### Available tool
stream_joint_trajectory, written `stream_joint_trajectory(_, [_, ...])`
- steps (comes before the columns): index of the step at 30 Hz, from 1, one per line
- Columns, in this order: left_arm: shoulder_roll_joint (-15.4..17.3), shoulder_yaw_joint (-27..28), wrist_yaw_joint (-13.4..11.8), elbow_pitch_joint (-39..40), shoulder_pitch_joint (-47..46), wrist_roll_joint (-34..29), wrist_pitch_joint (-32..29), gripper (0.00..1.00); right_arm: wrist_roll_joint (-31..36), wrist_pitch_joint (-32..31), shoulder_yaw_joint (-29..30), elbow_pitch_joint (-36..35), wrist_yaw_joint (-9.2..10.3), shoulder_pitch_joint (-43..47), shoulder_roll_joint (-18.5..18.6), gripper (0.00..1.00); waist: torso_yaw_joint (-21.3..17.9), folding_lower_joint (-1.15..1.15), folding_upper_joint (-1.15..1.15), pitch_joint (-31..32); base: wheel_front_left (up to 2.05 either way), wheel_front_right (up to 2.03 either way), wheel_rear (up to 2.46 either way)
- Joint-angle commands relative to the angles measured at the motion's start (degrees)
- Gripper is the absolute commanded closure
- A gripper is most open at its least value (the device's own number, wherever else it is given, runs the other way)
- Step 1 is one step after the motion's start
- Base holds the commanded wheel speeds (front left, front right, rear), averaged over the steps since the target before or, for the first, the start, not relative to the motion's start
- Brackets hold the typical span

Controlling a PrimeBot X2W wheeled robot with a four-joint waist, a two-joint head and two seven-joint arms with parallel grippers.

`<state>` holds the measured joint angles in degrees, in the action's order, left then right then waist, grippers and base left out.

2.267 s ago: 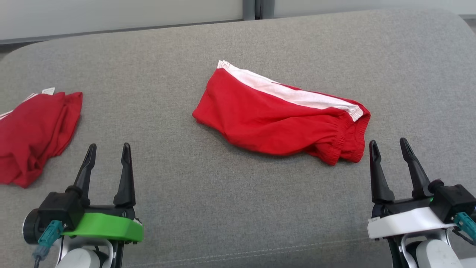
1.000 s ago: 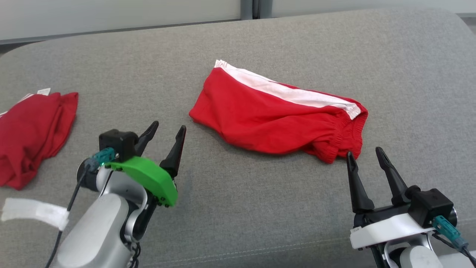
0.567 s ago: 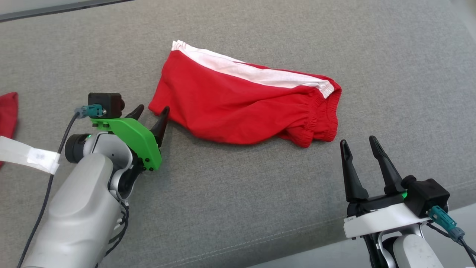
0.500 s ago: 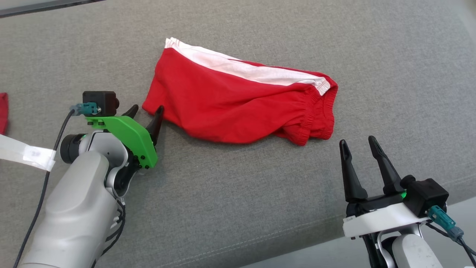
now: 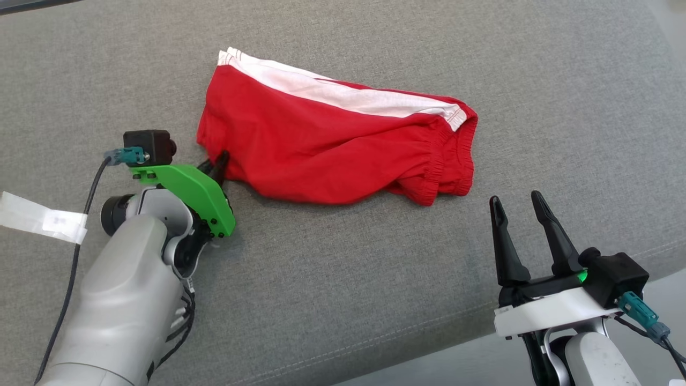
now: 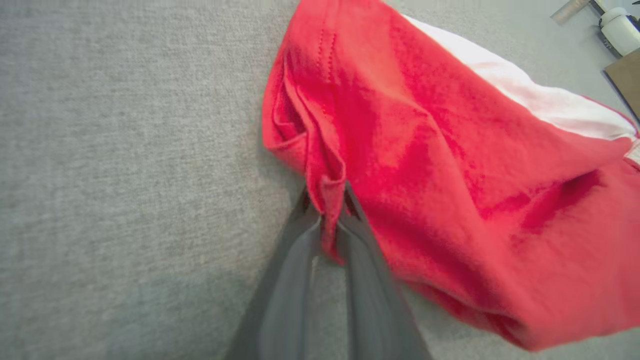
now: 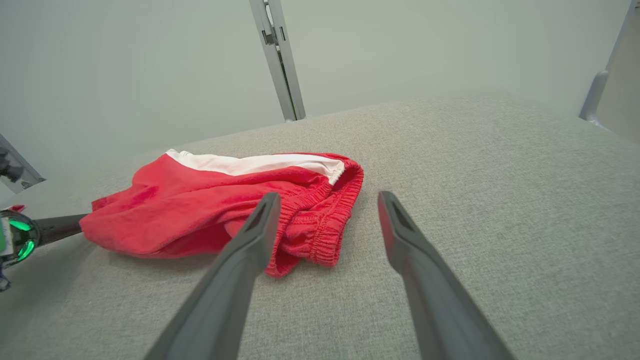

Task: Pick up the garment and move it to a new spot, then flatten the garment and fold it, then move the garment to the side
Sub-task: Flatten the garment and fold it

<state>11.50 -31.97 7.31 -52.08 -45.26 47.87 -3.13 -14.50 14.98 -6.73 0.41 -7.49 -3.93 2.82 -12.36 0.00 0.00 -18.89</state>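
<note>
Because the red shorts (image 5: 332, 145) lie rumpled near the middle of the grey cushion (image 5: 343, 279), the left gripper (image 5: 217, 162) pinches a fold at their leg-hem corner, jaws narrowed on the cloth, probably to lift them to a new spot. The right gripper (image 5: 517, 201) hovers wide open just short of the elastic waistband (image 5: 455, 161), seemingly poised to take that opposite end.

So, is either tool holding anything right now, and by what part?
The left tool pinches the red fabric shorts with a white side stripe by a fold of hem at the leg end. The right tool is open, holding nothing.
</note>
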Motion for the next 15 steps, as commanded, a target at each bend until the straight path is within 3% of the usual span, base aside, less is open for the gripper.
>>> stream_joint_trajectory(1, [-0.2,-0.1,0.2,-0.3,0.5,0.5,0.6,1.00,-0.2,0.2,0.1,-0.2,0.00,-0.4,0.1,0.00,0.3,0.00,0.00,0.3,0.00,0.00,0.00])
stream_joint_trajectory(15, [-0.6,0.8,-0.4,5.7,12.5,2.8,14.5,1.00,1.2,0.2,2.5,0.0,0.00,2.4,0.1,0.00,5.7,0.00,0.00,3.6,0.00,0.00,0.00])
